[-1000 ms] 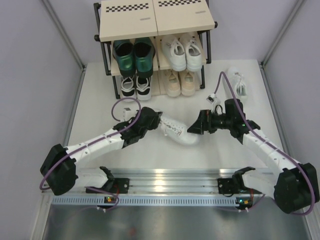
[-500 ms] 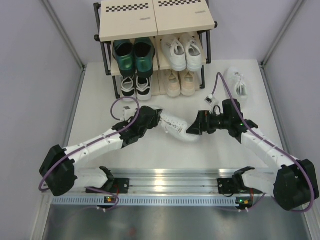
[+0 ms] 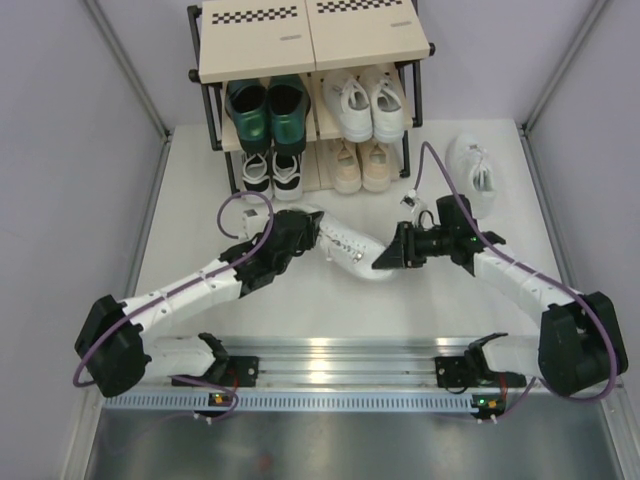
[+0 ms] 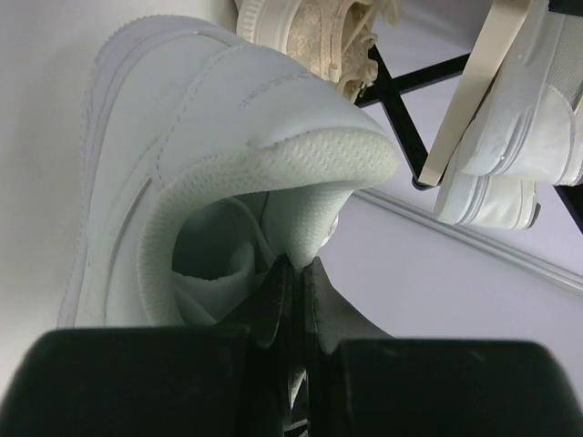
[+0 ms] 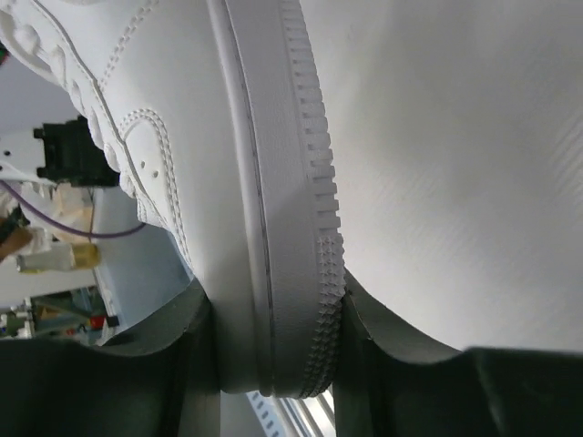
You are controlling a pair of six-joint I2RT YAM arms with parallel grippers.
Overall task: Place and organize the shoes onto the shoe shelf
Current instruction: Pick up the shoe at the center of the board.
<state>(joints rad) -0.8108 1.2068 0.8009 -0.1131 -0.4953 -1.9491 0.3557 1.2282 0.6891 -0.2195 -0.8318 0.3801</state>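
A white sneaker is held between both arms in front of the shoe shelf. My left gripper is shut on its heel collar; the left wrist view shows the jaws pinching the padded rim of the sneaker. My right gripper is shut on the toe. In the right wrist view both fingers press against the upper and ribbed sole of the sneaker. A second white sneaker lies loose at the right of the shelf.
The shelf's middle tier holds green heeled shoes and white sneakers. The bottom tier holds black-and-white sneakers and beige sneakers. Grey walls close in both sides. A metal rail runs along the near edge.
My right gripper has stayed on the sneaker's toe, holding it. The sneaker and left gripper have shifted slightly toward the shelf.
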